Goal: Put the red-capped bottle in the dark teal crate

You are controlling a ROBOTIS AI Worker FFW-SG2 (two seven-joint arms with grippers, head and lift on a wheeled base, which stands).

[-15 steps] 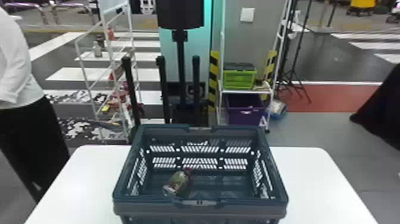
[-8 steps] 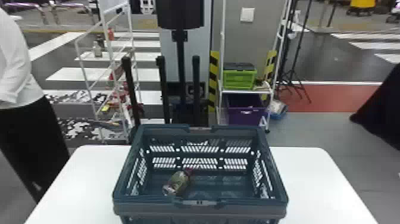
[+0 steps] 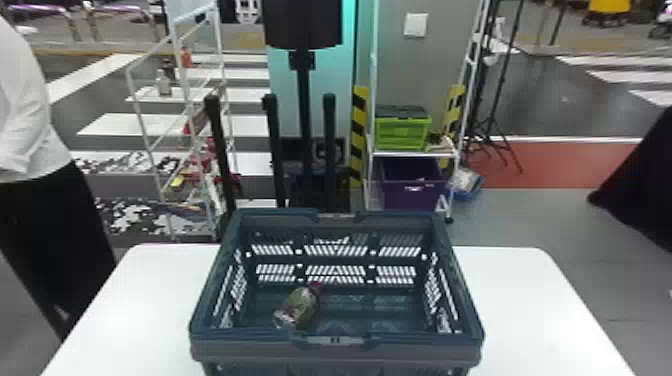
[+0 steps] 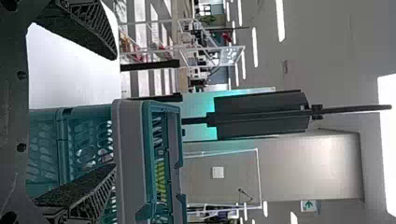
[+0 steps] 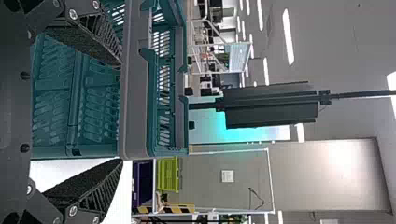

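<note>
At the left you had one white rack [image 3: 135,100] beyond the one table [image 3: 140,300]. Of your two grippers, the left gripper [image 4: 115,112] was held level by the crate's near left corner, its two fingers spread and gripping nothing. One red-capped bottle [image 3: 300,306] lay slanted inside the one dark teal crate [image 3: 235,350], left of its middle, cap toward the far side; any writing on it was too small for you to tell. Your right gripper [image 5: 122,112] sat level by the near right corner, likewise released and empty. Behind stood two bins, one lime [image 3: 402,134], one purple [image 3: 415,195] below it
</note>
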